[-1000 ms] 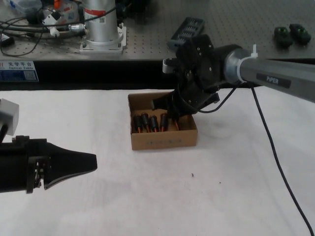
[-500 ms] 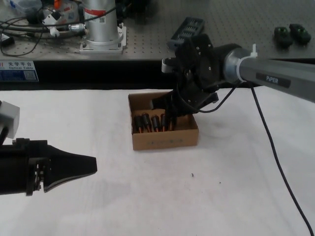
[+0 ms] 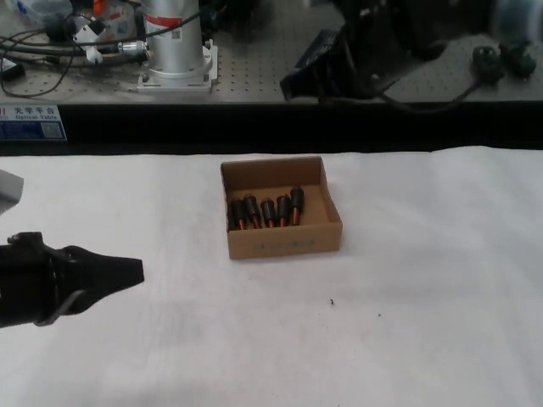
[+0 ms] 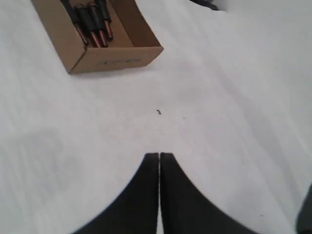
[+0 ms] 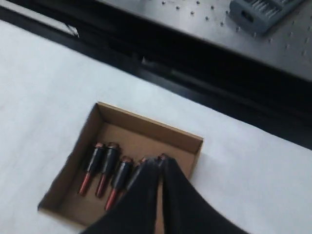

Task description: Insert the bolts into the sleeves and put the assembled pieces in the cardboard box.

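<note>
Cloth [image 3: 407, 280], white and softly creased, covered the bench from side to side. Behind it ran a dark rail [image 3: 170, 127], and beyond that a metal table [image 3: 254, 68] dotted with rows of small holes. On that table stood a silver post [image 3: 174, 38] and a grey ribbed block [image 5: 261, 12]. A dark arm [image 3: 365, 47], blurred, hung over the metal table at the back, well apart from the box.

The left gripper [image 3: 136, 273] hung well above the near left of the cloth, pointing toward the middle of the bench. In its own wrist view its two black fingers [image 4: 146, 195] were pressed together with only a hairline between them, and they held nothing. The right gripper [image 5: 161, 163] also had its fingers closed against each other, empty, with the box lying below and beyond their tips.

The cardboard box [image 3: 284, 242], open at the top, rested on the cloth near the middle, toward the far edge. Inside it lay the assembled pieces [image 3: 267, 212], five in a row side by side on the box floor, each a black sleeve with a copper-coloured end. They lay close together, their long sides roughly parallel.

A tiny dark speck [image 3: 331, 301] lay on the cloth, on the near side of the box.
</note>
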Robot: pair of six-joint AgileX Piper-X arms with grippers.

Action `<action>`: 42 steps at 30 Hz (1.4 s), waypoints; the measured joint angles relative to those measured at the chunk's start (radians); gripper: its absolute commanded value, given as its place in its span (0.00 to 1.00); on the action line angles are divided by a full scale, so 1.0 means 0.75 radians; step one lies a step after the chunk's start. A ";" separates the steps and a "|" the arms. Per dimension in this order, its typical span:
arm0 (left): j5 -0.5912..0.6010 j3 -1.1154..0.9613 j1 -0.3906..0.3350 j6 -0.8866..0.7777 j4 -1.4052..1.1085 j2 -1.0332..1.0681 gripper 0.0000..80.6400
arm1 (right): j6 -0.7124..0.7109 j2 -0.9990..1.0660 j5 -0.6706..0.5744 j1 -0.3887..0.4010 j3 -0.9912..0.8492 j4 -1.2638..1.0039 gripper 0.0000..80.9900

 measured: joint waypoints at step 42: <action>-0.465 0.544 0.163 0.357 0.299 -0.859 0.01 | -0.171 -1.581 -0.017 0.017 1.809 -0.706 0.04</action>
